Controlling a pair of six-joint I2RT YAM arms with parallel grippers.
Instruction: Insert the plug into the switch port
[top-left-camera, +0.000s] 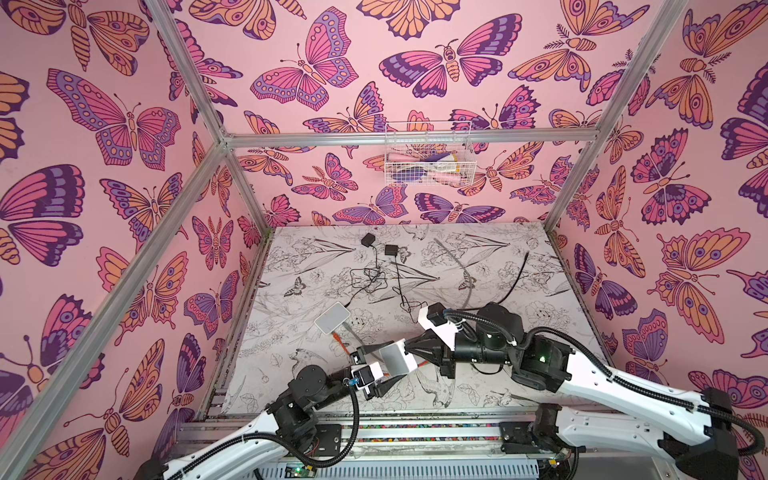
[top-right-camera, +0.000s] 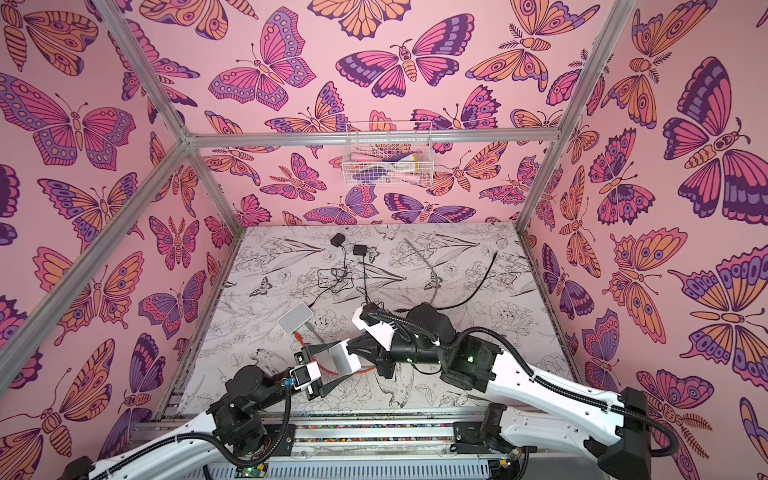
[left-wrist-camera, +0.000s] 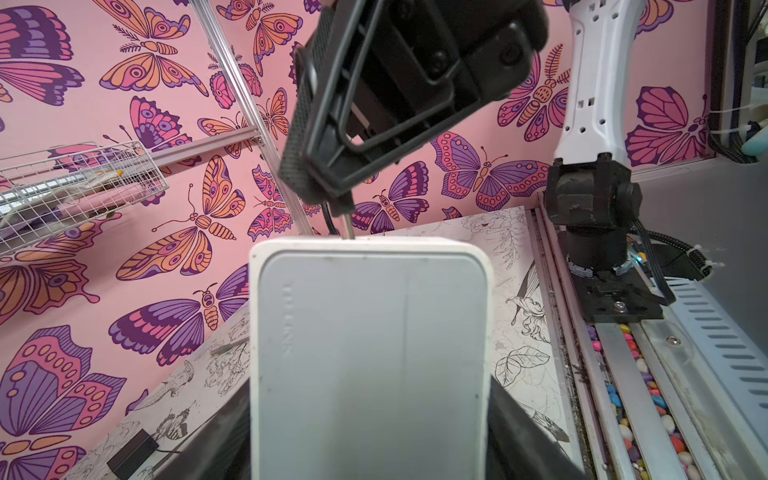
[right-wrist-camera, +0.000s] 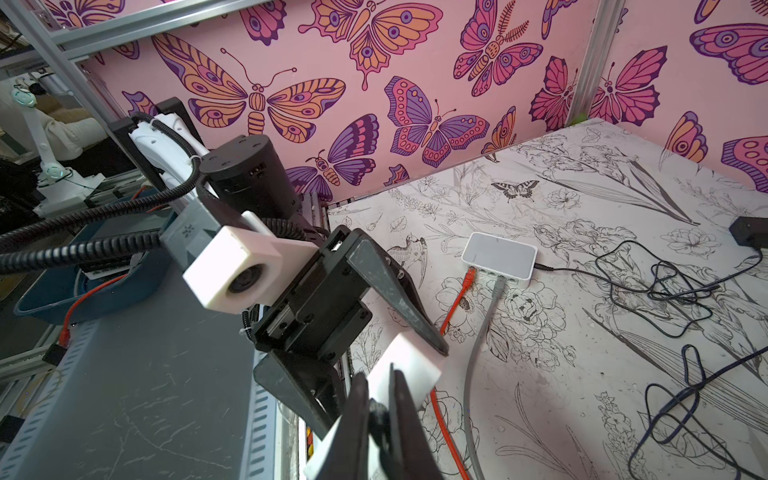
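My left gripper (top-left-camera: 388, 363) (left-wrist-camera: 370, 415) is shut on a white switch (top-left-camera: 401, 353) (left-wrist-camera: 370, 353) and holds it above the table, one finger on each side. My right gripper (top-left-camera: 411, 344) (right-wrist-camera: 380, 395) is shut on a small black plug (left-wrist-camera: 347, 216) (right-wrist-camera: 378, 415) with a metal pin. In the left wrist view the pin's tip meets the switch's far edge. The port faces away and is hidden. In the right wrist view the switch (right-wrist-camera: 411, 361) shows just beyond my closed jaws.
A second white switch (top-left-camera: 332, 318) (right-wrist-camera: 498, 253) lies on the table with an orange cable (right-wrist-camera: 457, 299) and a grey cable (right-wrist-camera: 482, 332) plugged in. Two black adapters (top-left-camera: 368, 240) (top-left-camera: 391, 250) with tangled wires lie further back. A wire basket (top-left-camera: 428, 153) hangs on the back wall.
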